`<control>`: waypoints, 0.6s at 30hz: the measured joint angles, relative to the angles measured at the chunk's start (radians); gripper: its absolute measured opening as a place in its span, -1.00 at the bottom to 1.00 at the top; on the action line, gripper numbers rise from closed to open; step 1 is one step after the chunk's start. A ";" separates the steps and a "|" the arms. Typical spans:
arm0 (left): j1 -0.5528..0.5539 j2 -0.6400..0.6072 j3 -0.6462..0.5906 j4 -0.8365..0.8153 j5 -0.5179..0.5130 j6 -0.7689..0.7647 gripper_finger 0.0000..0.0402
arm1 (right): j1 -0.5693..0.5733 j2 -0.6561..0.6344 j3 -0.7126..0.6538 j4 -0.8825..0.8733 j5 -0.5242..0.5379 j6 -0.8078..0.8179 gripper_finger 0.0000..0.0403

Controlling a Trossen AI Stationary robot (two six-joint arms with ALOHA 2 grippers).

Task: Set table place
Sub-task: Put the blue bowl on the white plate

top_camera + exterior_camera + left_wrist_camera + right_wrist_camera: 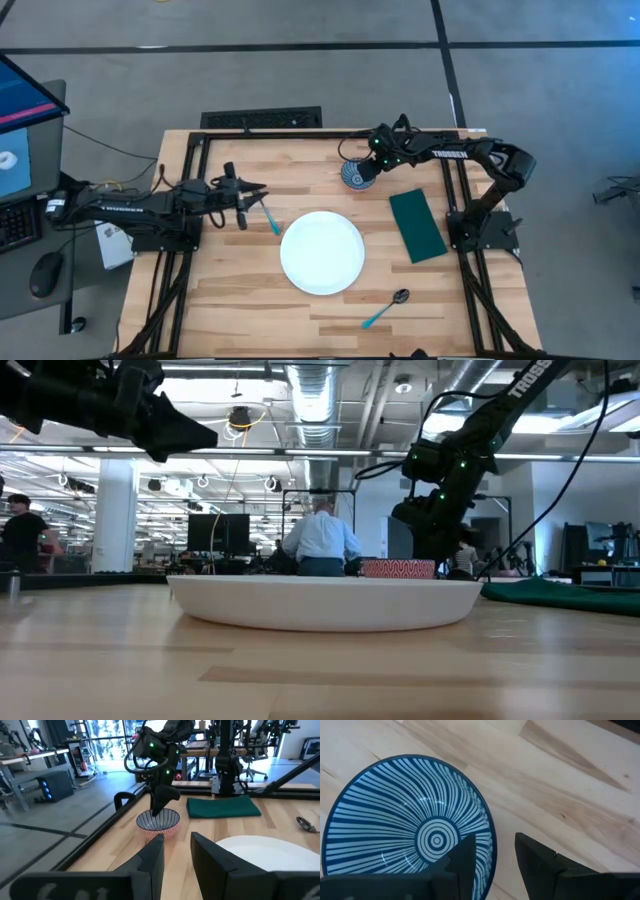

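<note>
The white plate [322,252] lies mid-table. The blue-patterned bowl [352,178] stands upright on the wood beyond it, toward the far edge. My right gripper [495,842] is open over the bowl's right rim [491,851], with one finger inside the bowl and one outside. I see a gap on both sides of the rim. The green cloth [417,226] lies flat to the right of the plate. The turquoise-handled fork [271,217] lies on the wood to the left of the plate. My left gripper [262,190] is open and empty, raised above the table just beyond the fork. The spoon [386,309] lies near the front edge.
The black metal frame [262,120] runs along the table's far edge and both sides. In the low view, people and desks show in the room behind the table. A monitor and a mouse sit off the table's left side.
</note>
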 joint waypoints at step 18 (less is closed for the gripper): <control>0.000 -0.011 -0.011 -0.004 0.000 -0.007 -0.57 | 0.003 0.000 0.000 0.033 0.000 -0.003 -0.21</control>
